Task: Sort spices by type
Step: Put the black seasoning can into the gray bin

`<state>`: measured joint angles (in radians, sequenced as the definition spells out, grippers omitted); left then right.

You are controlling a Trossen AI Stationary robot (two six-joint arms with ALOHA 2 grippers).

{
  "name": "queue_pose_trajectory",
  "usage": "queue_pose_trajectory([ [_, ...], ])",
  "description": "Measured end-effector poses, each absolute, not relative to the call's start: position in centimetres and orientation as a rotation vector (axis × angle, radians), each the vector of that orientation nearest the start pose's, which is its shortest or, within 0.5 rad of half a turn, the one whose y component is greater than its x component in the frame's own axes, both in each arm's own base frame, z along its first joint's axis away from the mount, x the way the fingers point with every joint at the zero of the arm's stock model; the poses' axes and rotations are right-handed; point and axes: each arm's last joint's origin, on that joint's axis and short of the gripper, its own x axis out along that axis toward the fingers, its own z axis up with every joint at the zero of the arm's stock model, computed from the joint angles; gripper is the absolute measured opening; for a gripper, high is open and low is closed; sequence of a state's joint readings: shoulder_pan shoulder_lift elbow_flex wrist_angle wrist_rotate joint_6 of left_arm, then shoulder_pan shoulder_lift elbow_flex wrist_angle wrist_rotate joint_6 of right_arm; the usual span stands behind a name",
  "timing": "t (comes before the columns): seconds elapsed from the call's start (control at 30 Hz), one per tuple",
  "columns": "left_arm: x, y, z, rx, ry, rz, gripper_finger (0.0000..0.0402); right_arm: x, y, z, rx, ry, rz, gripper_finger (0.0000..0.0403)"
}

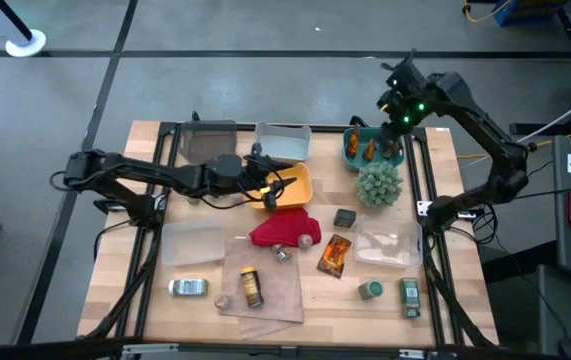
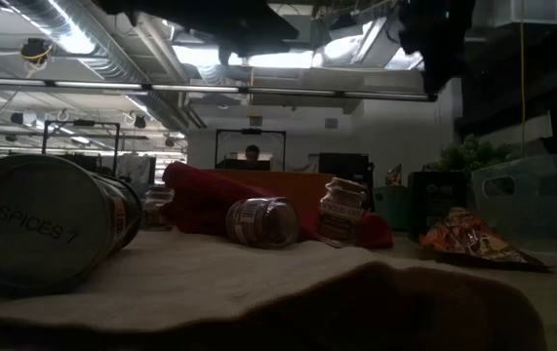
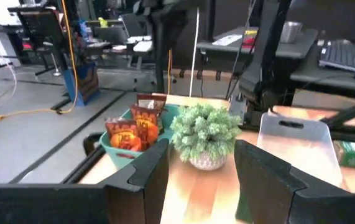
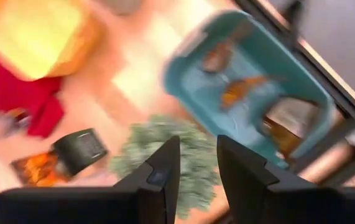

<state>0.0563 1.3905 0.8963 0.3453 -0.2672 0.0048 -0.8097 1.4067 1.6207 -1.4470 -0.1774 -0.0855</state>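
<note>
While lying flat with long side aimed at the red cloth (image 1: 283,229), orange-brown foil sachet (image 1: 334,254) untouched; right gripper (image 4: 197,163) fingers apart, holding nothing.

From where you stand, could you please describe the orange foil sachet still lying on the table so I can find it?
Start at the crumpled red cloth in the middle of the wooden table. Just right of it lies a flat orange-brown foil sachet, below a small dark tin. Unlike the other sachets, it is outside the teal bin.
</note>
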Motion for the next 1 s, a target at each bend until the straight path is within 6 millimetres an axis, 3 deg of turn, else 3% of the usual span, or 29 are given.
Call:
queue_pose_trajectory([
  [0.2,29.4,2.4,29.3,0.011,0.222,0.324,0.0166,19.5,-11.3,39.5,0.371,1.077,-0.237,0.0106],
  [0.4,29.2,2.3,28.6,-0.022,0.284,0.325,0.0166,22.5,-6.4,39.4,0.216,1.045,-0.019,0.0106],
  [0.77,29.2,2.1,28.2,-0.042,0.329,0.322,0.0166,24.7,1.3,35.9,0.03,1.106,0.27,0.0106],
  [1.0,29.2,1.5,28.2,-0.037,0.328,0.301,0.0166,25.8,4.7,32.2,-0.044,1.06,0.383,0.0106],
])
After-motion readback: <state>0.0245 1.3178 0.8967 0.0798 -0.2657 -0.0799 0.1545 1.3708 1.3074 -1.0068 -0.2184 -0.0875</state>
